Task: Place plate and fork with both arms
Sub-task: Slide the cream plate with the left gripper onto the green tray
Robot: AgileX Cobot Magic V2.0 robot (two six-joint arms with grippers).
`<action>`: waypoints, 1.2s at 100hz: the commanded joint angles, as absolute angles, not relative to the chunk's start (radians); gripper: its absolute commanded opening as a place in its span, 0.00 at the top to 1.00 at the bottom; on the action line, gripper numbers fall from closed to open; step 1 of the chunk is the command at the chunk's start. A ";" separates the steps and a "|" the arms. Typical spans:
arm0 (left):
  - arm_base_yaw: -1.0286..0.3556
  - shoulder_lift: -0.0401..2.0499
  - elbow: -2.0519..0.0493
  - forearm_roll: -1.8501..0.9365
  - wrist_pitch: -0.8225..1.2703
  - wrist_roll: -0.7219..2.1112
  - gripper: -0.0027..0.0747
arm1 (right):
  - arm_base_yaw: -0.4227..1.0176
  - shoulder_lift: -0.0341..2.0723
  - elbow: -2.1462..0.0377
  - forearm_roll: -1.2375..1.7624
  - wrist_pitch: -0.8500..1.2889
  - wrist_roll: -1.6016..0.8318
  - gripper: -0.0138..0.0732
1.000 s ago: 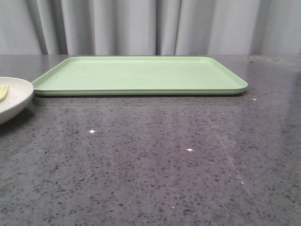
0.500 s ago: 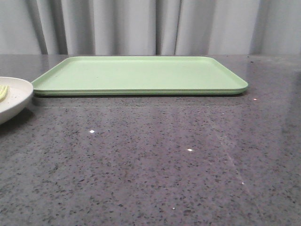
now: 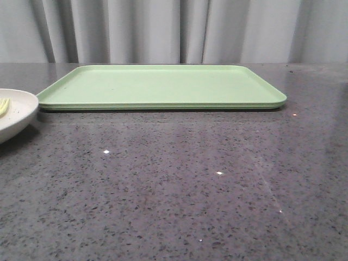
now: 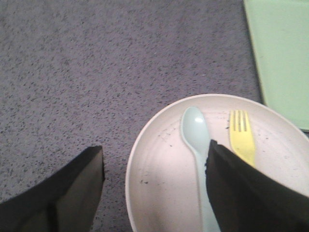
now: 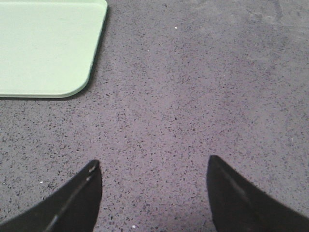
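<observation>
Cream-white and speckled, the round plate (image 4: 159, 164) is sitting by the flat light green tray (image 4: 282, 53) with the pale yellow plastic fork (image 4: 241, 135) and pale blue-green spoon (image 4: 195, 140) lying in it, handles running under the left gripper (image 4: 154, 186), jaws spread across the near rim, one finger hiding the fork's handle. The right gripper (image 5: 153, 193) is hanging open over bare grey stone, well apart.

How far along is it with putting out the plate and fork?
Nothing looks done yet. The tray holds nothing, and the plate sits on the table beside it, with the fork and a spoon in it. The left gripper hangs open over the plate's rim; the right gripper is open over bare table. Everything remains.
</observation>
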State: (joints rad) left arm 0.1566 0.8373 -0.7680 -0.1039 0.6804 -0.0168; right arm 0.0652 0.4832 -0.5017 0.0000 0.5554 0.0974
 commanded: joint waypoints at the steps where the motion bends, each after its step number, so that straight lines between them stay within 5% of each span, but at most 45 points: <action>1: 0.190 0.876 -0.815 -0.107 0.636 -0.021 0.40 | 0.067 0.494 -0.535 0.000 0.493 0.087 0.29; 98: 0.197 1.236 -0.819 -0.103 0.672 0.030 0.40 | 0.067 0.494 -0.535 0.000 0.494 0.087 0.29; 120: 0.197 1.236 -0.819 -0.103 0.669 0.030 0.60 | 0.067 0.494 -0.535 0.000 0.494 0.087 0.29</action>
